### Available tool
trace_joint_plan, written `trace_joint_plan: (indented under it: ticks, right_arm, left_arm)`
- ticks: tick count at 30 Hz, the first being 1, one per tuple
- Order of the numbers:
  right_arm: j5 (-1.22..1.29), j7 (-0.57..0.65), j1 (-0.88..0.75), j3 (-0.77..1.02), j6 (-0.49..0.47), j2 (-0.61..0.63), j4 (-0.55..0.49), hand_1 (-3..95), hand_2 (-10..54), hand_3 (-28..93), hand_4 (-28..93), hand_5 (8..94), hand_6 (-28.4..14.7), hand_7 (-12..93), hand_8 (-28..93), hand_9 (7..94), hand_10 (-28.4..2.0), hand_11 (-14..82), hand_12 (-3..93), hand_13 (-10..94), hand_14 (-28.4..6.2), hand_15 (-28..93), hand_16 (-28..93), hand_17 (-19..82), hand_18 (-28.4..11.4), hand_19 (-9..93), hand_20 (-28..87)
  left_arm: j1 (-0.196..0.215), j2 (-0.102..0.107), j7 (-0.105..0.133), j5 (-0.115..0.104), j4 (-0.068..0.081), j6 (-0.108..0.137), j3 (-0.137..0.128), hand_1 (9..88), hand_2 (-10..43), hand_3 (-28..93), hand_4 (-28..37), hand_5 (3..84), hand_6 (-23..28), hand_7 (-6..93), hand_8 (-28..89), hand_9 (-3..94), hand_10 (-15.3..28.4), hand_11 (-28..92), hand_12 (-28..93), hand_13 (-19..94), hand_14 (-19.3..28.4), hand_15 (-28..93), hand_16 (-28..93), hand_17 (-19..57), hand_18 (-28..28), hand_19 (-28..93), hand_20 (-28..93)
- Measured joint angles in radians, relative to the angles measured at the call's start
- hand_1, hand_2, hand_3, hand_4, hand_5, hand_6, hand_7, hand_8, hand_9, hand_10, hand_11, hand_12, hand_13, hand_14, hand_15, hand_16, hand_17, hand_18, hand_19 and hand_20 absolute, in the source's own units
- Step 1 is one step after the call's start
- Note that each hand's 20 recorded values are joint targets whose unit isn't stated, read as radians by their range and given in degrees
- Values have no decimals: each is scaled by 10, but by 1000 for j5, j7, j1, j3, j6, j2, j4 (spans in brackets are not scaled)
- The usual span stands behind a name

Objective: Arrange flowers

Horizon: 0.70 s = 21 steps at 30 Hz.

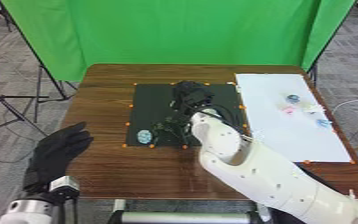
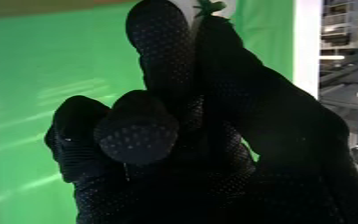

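My right hand [image 1: 191, 95] is over the upper middle of the dark mat [image 1: 149, 107] in the head view. In the right wrist view, my right hand [image 2: 162, 50] pinches the green part of a white flower [image 2: 213, 7] between thumb and finger; the glove hides part of it. A light-blue flower [image 1: 144, 136] lies at the mat's lower left, with dark green leaves [image 1: 168, 126] beside it. My left hand [image 1: 58, 147] is at the table's left edge, its fingers relaxed and holding nothing.
On the white sheet [image 1: 286, 140] at the right are a blue flower [image 1: 293, 99], a pink flower [image 1: 288, 109], a white flower [image 1: 314, 108] and a pale blue flower [image 1: 325, 123]. Small orange markers edge the mat and sheet. A green backdrop [image 1: 193, 35] stands behind the table.
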Motion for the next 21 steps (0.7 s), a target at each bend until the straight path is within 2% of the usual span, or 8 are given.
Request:
trace_joint_plan:
  ticks: [4, 9, 16, 21]
  right_arm:
    - [10, 8, 27, -23, -12, -92, 56, 524, -15, 751, -283, 800, -21, 214, 88, 857, -113, 341, 232, 803, -47, 744, 219, 555, -167, 932, 425]
    - [16, 32, 30, -8, -27, -167, 82, 522, -16, 751, -283, 794, -17, 214, 81, 854, -112, 343, 231, 801, -49, 743, 219, 553, -167, 932, 423]
    - [19, 59, 13, 31, -47, -201, 96, 501, -41, 748, -283, 787, -24, 216, 65, 844, -108, 333, 242, 791, -50, 744, 219, 546, -168, 932, 418]
    - [11, 43, -36, 117, -104, -232, 110, 483, -62, 744, -283, 765, -30, 215, 52, 830, -107, 318, 256, 776, -54, 752, 219, 538, -167, 932, 416]
  left_arm:
    - [-53, 0, -15, 10, 19, -18, 27, 268, 48, 824, -202, 439, 129, 205, -108, 384, 225, 401, 112, 249, 277, 645, -142, -97, 217, 605, 64]
    - [-94, 0, -23, 16, 26, -33, 41, 268, 48, 824, -202, 439, 129, 204, -109, 385, 224, 400, 112, 249, 277, 645, -142, -97, 217, 604, 64]
    - [-115, -8, -35, 23, 33, -50, 42, 267, 47, 825, -201, 439, 130, 203, -109, 385, 224, 400, 112, 250, 277, 645, -142, -97, 217, 604, 64]
    - [-119, -10, -41, 25, 35, -56, 42, 268, 47, 825, -201, 439, 130, 203, -108, 385, 224, 400, 112, 250, 278, 646, -142, -97, 217, 604, 64]
